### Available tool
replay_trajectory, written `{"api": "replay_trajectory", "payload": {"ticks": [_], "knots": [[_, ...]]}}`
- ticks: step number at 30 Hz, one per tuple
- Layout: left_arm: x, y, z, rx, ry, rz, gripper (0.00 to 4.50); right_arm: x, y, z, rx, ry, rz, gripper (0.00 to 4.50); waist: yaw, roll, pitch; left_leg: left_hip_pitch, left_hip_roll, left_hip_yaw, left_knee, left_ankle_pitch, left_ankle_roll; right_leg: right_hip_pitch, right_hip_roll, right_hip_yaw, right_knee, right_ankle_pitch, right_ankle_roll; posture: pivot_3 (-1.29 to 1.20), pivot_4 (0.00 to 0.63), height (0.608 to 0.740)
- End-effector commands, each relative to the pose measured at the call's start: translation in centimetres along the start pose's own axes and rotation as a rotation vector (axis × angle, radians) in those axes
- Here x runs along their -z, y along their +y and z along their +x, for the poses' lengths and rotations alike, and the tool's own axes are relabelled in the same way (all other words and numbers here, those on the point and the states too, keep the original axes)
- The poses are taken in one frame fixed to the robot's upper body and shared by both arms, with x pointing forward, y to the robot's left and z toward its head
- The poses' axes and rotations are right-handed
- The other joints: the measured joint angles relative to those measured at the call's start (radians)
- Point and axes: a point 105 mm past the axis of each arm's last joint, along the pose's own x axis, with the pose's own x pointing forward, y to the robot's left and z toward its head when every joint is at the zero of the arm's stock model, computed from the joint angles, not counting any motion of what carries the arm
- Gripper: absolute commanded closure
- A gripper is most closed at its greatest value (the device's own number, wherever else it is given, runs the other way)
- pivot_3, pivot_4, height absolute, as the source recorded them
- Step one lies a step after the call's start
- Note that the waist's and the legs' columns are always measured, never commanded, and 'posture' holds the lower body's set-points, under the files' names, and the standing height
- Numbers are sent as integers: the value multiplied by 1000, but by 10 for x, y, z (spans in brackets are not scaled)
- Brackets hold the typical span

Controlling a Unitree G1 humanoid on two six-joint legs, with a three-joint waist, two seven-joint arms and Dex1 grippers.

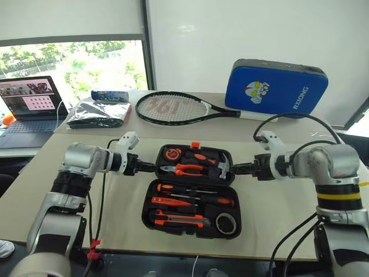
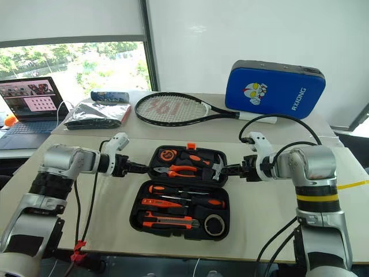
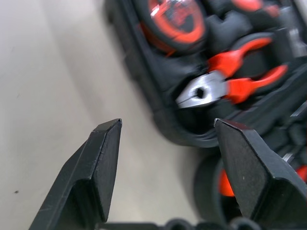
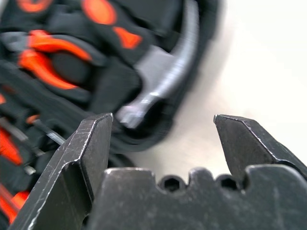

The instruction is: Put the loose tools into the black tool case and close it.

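Beige tabletop [image 1: 277, 202] stretches under both arms, with a white wall and a window behind. Black fingers [image 3: 96, 167] of the left gripper [image 3: 165, 139] stand wide apart with nothing between them, and the near corner of the black tool case [image 1: 151, 199] lies just past their tips. Orange-handled pliers [image 3: 230, 84] sit in the case half beyond that corner. Black fingers [image 4: 79, 158] of the right gripper [image 4: 163, 122] are likewise spread wide and empty, tips just short of the opposite edge of the case, where a hammer head [image 4: 158, 81] rests in its slot.

Between the two pairs of fingers the case lies open and flat. Its nearer half holds two orange-and-black screwdrivers [image 1: 196, 199], a slim orange tester screwdriver [image 1: 170, 201], a utility knife [image 1: 179, 219] and a round grey roll of tape, all seated in their slots. A small orange latch [image 1: 195, 145] shows at the far rim.

Farther out lie a tennis racket [image 1: 173, 108], a blue padded case [image 1: 275, 88], a folded dark bag [image 1: 98, 113] and a laptop [image 1: 29, 109].
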Motion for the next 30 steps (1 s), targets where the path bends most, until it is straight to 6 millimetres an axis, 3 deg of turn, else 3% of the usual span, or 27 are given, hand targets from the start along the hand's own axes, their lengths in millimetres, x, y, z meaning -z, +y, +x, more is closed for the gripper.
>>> {"api": "replay_trajectory", "payload": {"ticks": [1, 13, 15, 17, 21, 25, 30], "knots": [[-17, -3, -1, -30, -25, 24, 1178, -10, -7, 2, 82, -18, -14, 548, 0, 0, 0, -1, 0, 0, 0, 0, 0, -1, 0, 0, 0, 0, 0, 0, 150, 740], [-12, -5, 12, -30, -1, 6, 1178, -1, -5, 17, 89, 96, -31, 548, -9, 0, 0, -1, 0, 0, 0, 0, 0, -1, 0, 0, 0, 0, 0, 0, 150, 740], [-9, -4, 14, -34, 6, 0, 1178, 0, -6, 20, 98, 103, -26, 1061, -11, 0, 0, -1, 0, 0, 0, 0, 0, -1, 0, 0, 0, 0, 0, 0, 150, 740], [-7, -2, 17, -42, 11, -5, 1702, 0, -7, 23, 104, 110, -24, 1538, -13, 0, 0, -1, 0, 0, 0, 0, 0, -1, 0, 0, 0, 0, 0, 0, 150, 740], [-6, 1, 19, -57, 3, -18, 2925, 1, -7, 25, 108, 122, -14, 2917, -11, 0, 0, 1, -1, 0, 0, 0, 0, 0, -1, 0, -1, 0, 0, 0, 150, 740], [-7, 2, 17, -60, -9, -17, 3752, 1, -7, 25, 103, 118, -8, 4376, -8, 0, 0, 5, -1, 0, 0, 0, -1, 4, -1, 0, -1, 0, 0, 0, 150, 740], [-11, 2, 13, -57, -47, -23, 3895, -6, -4, 24, 68, 44, -10, 4500, -10, 0, 0, 6, -1, -1, 0, 1, -1, 4, -1, 0, 0, 0, 0, 0, 150, 740]]}}
